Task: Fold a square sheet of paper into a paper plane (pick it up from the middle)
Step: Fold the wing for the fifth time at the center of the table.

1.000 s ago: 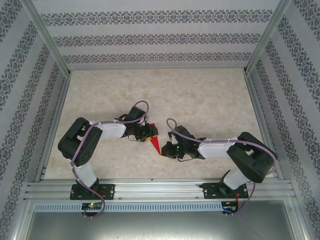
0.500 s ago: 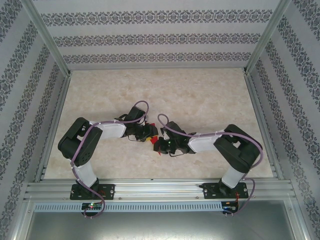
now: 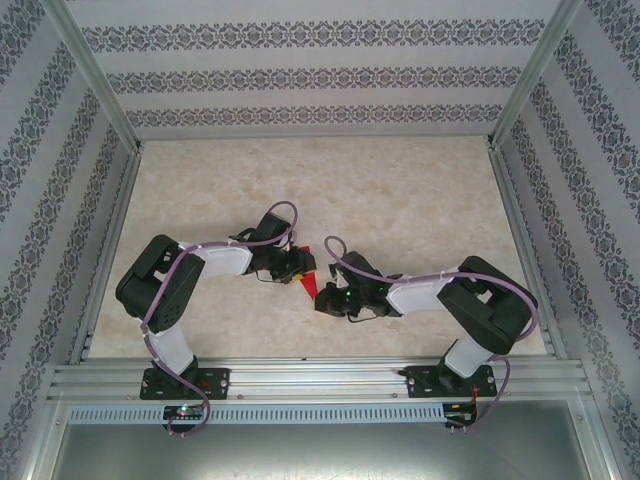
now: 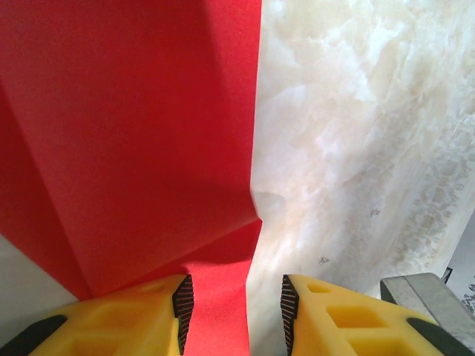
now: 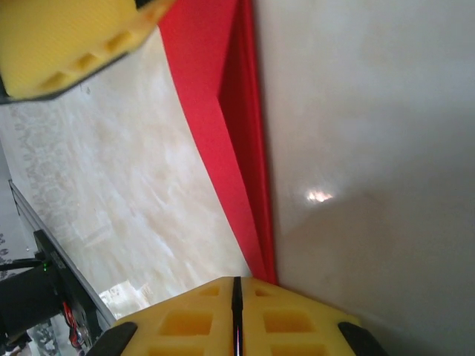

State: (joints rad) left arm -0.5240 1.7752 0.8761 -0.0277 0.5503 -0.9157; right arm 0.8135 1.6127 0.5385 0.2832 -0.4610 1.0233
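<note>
The square sheet of paper lies on the table as a folded, bright red, narrow pointed shape between the two grippers. My left gripper rests at its wide end. In the left wrist view that gripper is open, its left finger over the red paper, with a strip of paper and bare table between the jaws. My right gripper is at the pointed end. Its jaws are shut together, and the paper's narrow tip runs under the right finger.
The marble-patterned tabletop stretches far behind the arms. Aluminium rails border the near edge, and patterned walls close in the sides and back. A yellow finger of the left gripper shows at the top left of the right wrist view.
The right arm pushed left over the paper's point half a second ago, then drew back slightly right, so more red shows again. The left arm has stayed still.
</note>
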